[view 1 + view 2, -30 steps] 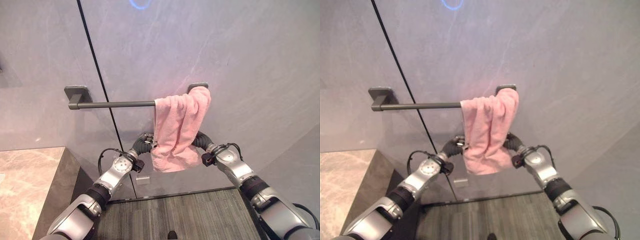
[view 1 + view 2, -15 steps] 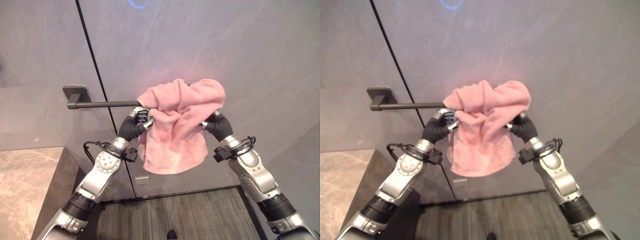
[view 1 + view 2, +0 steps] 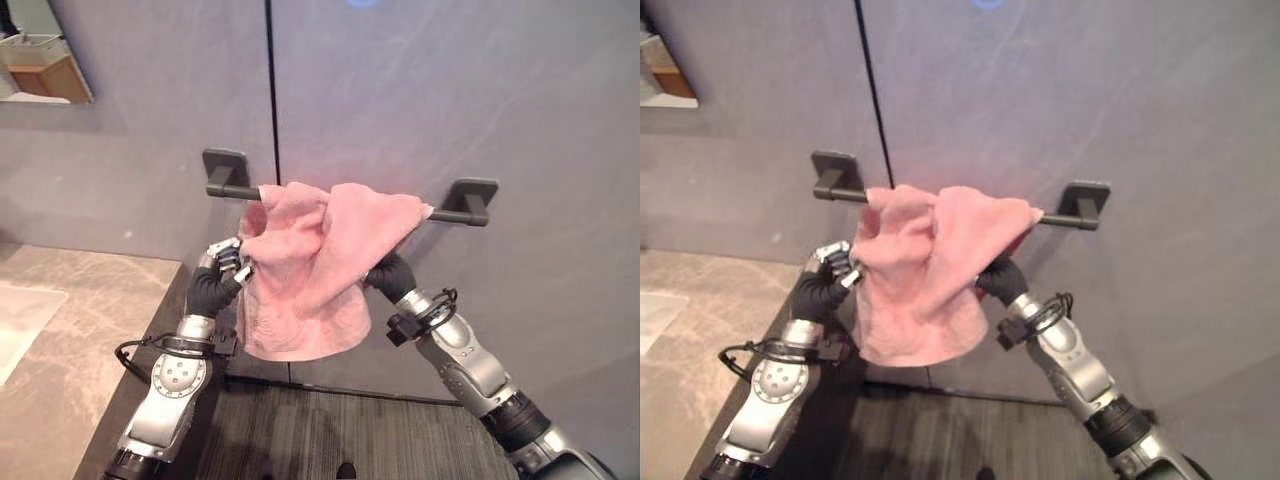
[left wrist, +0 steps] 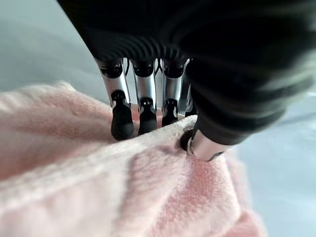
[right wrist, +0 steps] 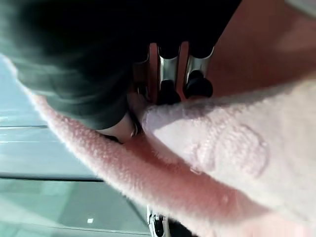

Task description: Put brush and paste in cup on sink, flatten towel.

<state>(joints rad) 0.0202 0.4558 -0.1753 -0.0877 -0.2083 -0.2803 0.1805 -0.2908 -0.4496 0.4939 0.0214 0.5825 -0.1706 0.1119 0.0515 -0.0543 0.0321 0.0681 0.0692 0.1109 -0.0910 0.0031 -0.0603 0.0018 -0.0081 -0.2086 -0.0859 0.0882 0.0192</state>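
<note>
A pink towel [image 3: 310, 270] hangs bunched and creased over the dark wall bar [image 3: 452, 214], covering the bar's left and middle stretch. My left hand [image 3: 222, 262] grips the towel's left edge just below the bar; in the left wrist view its fingers [image 4: 143, 106] and thumb pinch the cloth [image 4: 98, 187]. My right hand [image 3: 390, 275] holds the towel's right side at about the same height, partly tucked behind the cloth. The right wrist view has its fingers [image 5: 197, 84] and thumb closed on a fold of the towel [image 5: 237, 153].
A beige marble countertop [image 3: 90, 330] runs along the left, with a pale sink basin [image 3: 20, 320] at its far edge. A mirror corner [image 3: 40, 60] sits at the upper left. A dark ribbed floor mat [image 3: 330, 430] lies below the grey wall.
The camera has swung, so the bar now sits centred. Both hands came up toward bar height, and the towel, lifted in a bunch, now hangs wider along the bar toward the left.
</note>
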